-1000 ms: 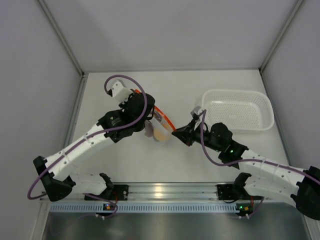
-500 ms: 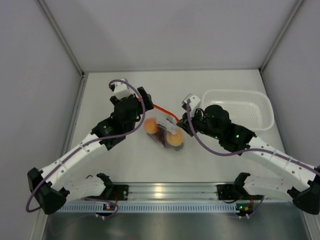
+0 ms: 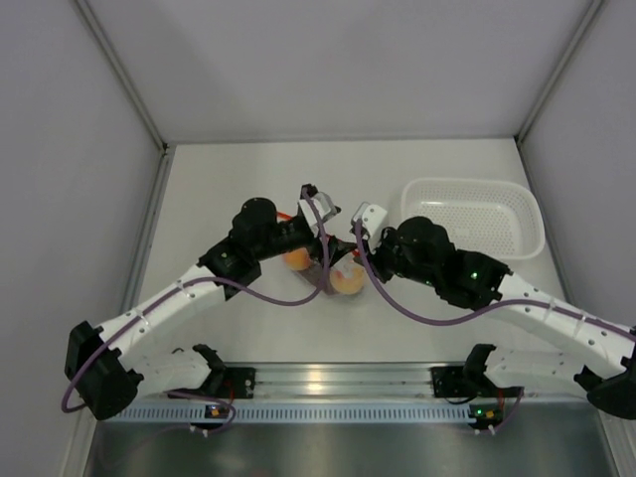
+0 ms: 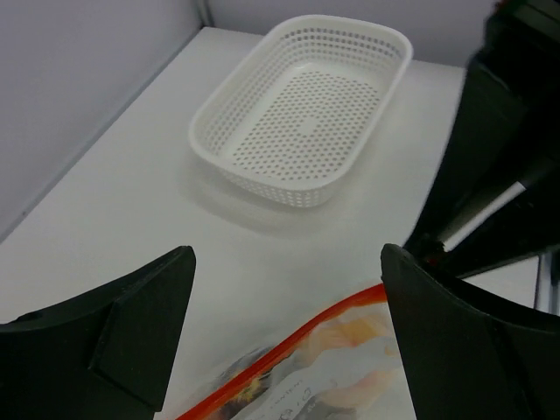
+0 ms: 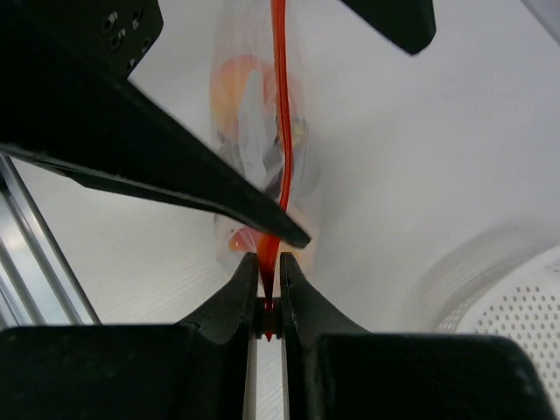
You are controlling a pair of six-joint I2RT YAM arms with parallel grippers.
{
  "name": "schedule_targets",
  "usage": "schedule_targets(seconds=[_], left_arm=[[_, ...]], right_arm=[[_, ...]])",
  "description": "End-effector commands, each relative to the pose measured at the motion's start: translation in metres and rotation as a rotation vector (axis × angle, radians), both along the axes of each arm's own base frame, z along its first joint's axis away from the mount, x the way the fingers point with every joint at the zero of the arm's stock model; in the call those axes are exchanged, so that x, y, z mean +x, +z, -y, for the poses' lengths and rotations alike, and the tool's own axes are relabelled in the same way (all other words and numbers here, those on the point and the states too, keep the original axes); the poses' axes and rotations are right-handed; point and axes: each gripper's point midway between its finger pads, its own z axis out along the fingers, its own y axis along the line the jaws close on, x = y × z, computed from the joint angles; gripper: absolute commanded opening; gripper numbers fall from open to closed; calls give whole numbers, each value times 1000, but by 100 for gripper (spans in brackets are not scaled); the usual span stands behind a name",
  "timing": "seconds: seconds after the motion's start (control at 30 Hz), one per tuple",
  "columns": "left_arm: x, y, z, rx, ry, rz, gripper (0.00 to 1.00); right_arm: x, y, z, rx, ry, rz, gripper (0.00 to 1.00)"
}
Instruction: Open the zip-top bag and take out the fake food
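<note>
The zip-top bag [image 3: 336, 266] hangs at mid-table with its red zip strip [image 5: 279, 105] running away from my right gripper [image 5: 269, 260], which is shut on the near end of that strip. Fake food shows through the plastic: one orange fruit [image 3: 296, 260] and another [image 3: 348, 282]. My left gripper [image 4: 287, 255] is open wide just above the bag [image 4: 350, 367], its fingers [image 4: 131, 332] standing on either side of the zip strip [image 4: 297, 346] without touching it. In the top view the left gripper [image 3: 320, 238] and the right gripper [image 3: 348, 244] nearly meet over the bag.
A white perforated basket [image 3: 475, 217] stands at the right back of the table, close behind my right arm; the left wrist view shows this basket [image 4: 306, 114] too. Grey walls close in the table on three sides.
My left gripper has opened and let go of the bag, then swung right so its fingers straddle the zip strip. The right gripper has kept its hold and shifted slightly left.
</note>
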Motion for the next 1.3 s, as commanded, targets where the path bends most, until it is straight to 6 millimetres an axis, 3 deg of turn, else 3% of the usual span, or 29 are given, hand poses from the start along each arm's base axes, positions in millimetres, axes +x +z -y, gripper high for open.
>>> schedule_targets(seconds=[0.0,0.03,0.17,0.27,0.37,0.47,0.5,0.53,0.63,0.7,0.73,0.77,0.83,0.87,0.9,0.93,0.97,1.03,1.27], left_arm=[[-35,21,18,29,-309,196,91],[-45,6,18,66,-382,130,90],[-52,-7,7,121,-513,45,83],[-33,-16,1,152,-452,29,83],[-30,-24,1,170,-444,-1,82],[-30,-27,1,175,-444,-8,70],[-30,-27,1,174,-445,-7,43],[-30,-27,1,176,-444,-7,28],[-28,-25,1,174,-429,-9,0],[-27,-23,0,172,-416,-16,0],[-27,-22,0,172,-411,-15,0],[-28,-20,0,168,-411,-11,0],[-30,-17,-2,163,-411,-2,0],[-32,-14,-3,159,-413,2,0],[-34,-10,-4,152,-416,12,0],[-36,-7,-4,148,-421,18,0],[-39,-5,-5,141,-427,19,0],[-44,4,-6,127,-440,38,0],[-65,34,-6,68,-530,75,0]], right_arm=[[-5,31,0,85,6,88,0],[-6,34,2,97,5,97,0],[-3,37,8,99,-22,119,0],[-4,40,8,113,-14,133,0],[-6,42,6,126,3,144,0],[-7,44,6,134,7,151,0],[-7,45,5,138,15,153,0],[-8,44,4,140,19,153,0],[-9,46,3,164,21,161,0],[-9,48,3,195,22,175,1],[-9,49,4,212,16,178,10],[-11,40,4,219,15,167,29],[-13,50,9,285,4,195,40],[-13,41,13,294,-19,188,48],[-12,42,17,316,-35,197,50],[-15,56,23,383,-45,229,53],[-17,46,25,394,-46,223,56],[-24,57,32,471,-36,249,57],[-38,61,30,589,22,255,57]])
